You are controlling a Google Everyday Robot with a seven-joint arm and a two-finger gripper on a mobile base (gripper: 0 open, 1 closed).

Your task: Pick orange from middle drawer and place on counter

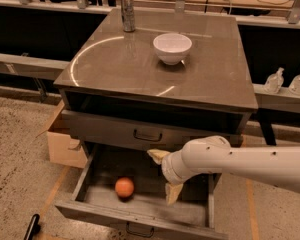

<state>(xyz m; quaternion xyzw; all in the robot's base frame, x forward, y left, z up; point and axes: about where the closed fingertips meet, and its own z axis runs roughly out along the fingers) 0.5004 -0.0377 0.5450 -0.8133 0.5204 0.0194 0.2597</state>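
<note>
The orange (124, 187) lies in the open middle drawer (140, 211), left of centre, near the front. My gripper (165, 174) reaches into the drawer from the right on a white arm. Its two pale fingers (157, 155) are spread open and empty, to the right of the orange with a gap between them. The counter (140, 69) above is glossy grey-brown with a pale arc mark.
A white bowl (172, 47) and a metal can (127, 13) stand on the counter. A closed handled drawer front (140, 131) sits above the open drawer. A cardboard box (60, 144) stands left of the cabinet. Two bottles (285, 81) stand on a shelf at right.
</note>
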